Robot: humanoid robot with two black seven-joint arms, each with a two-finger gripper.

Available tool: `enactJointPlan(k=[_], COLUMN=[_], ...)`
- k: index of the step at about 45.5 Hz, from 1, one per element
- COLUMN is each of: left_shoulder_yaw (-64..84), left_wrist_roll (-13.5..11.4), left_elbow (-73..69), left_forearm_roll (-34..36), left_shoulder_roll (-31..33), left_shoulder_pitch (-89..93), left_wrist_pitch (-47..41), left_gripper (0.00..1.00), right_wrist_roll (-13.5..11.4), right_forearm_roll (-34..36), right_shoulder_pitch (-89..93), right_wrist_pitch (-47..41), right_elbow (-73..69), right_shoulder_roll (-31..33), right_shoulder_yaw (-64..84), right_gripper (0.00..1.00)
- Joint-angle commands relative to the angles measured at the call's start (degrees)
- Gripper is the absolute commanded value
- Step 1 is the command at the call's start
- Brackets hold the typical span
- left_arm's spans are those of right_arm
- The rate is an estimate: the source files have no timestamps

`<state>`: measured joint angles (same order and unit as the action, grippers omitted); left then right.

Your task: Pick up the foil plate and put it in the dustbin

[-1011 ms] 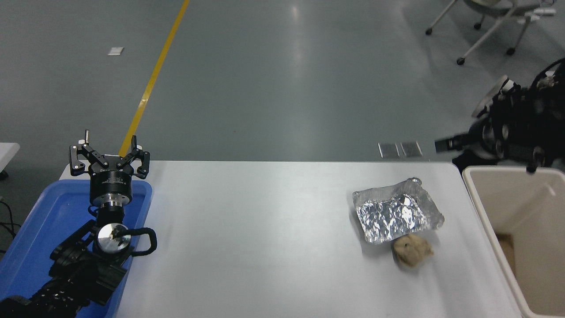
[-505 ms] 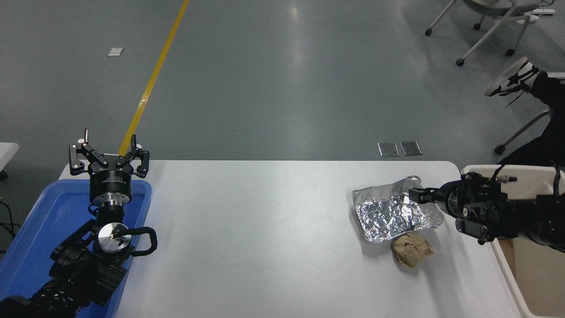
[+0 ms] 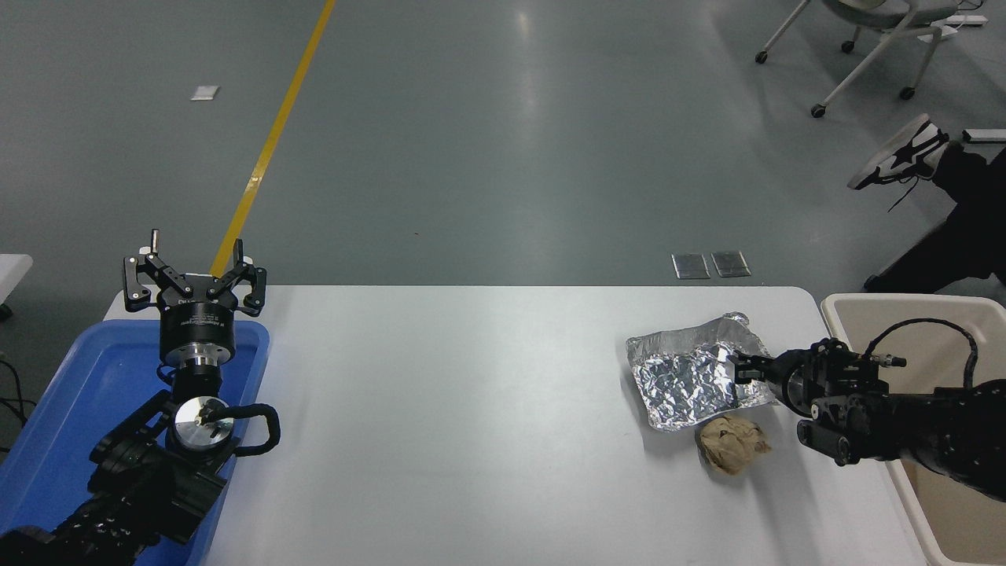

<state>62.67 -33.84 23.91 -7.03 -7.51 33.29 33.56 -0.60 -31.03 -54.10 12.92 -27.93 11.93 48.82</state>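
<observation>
The foil plate [image 3: 684,376], shiny and crinkled, lies on the white table [image 3: 471,432] at the right. My right gripper [image 3: 740,372] comes in low from the right edge, across the middle of the dustbin's left side. It is at the plate's right rim, with its jaws slightly apart and nothing held. The dustbin is a beige bin standing off the table's right end, with part of its rim hidden by my arm. My left gripper [image 3: 193,271] is open and parked over the blue tray [image 3: 86,377] at the lower left.
A crumpled brown paper ball [image 3: 732,445] lies just in front of the plate, close to my right wrist. A person's leg and shoe [image 3: 896,154] are on the floor beyond the bin. A wheeled chair [image 3: 864,31] stands at the far right.
My right arm swung down from above the bin's far corner to the table and reached the plate's right rim, then dropped a little lower. The plate and ball have not moved. The left arm stayed still.
</observation>
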Motion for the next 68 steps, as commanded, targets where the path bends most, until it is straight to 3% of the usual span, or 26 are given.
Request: enactJointPlan(k=[1,5,7,23,33,47,59,68], left_shoulder_yaw=[0.0,0.0,0.0,0.0,0.0,0.0,0.0,0.0], left_wrist_roll=[0.0,0.0,0.0,0.1,0.1,0.1,0.1,0.1], left_elbow=[0.0,0.0,0.0,0.0,0.0,0.0,0.0,0.0], left_forearm_roll=[0.0,0.0,0.0,0.0,0.0,0.0,0.0,0.0], left_shoulder_roll=[0.0,0.0,0.1,0.0,0.0,0.0,0.0,0.0], left_shoulder_pitch=[0.0,0.0,0.0,0.0,0.0,0.0,0.0,0.0], left_wrist_pitch=[0.0,0.0,0.0,0.0,0.0,0.0,0.0,0.0], left_gripper=[0.99,0.99,0.99,0.99,0.99,0.99,0.99,0.99], right_wrist_roll=[0.1,0.1,0.1,0.2,0.1,0.3,1.2,1.7], right_forearm_roll=[-0.2,-0.6,-0.8,-0.4,0.4,0.4,0.4,0.3], right_shoulder_pitch=[0.7,0.7,0.7,-3.2,-16.6,-48.4,-74.7,-83.9], right_wrist_pitch=[0.2,0.2,0.2,-0.2,-0.5,-1.2,-4.5,-10.2], right_elbow=[0.3,0.3,0.2,-3.9,-21.4,-45.3,-57.0,-58.1], right_shoulder_roll=[-0.3,-0.3,-0.2,1.1,7.6,20.1,19.6,18.7], right_shoulder_yaw=[0.1,0.2,0.2,0.8,2.7,19.2,34.8,37.4], right_gripper=[0.29,0.06,0.00,0.00,0.00,0.00,0.00,0.00])
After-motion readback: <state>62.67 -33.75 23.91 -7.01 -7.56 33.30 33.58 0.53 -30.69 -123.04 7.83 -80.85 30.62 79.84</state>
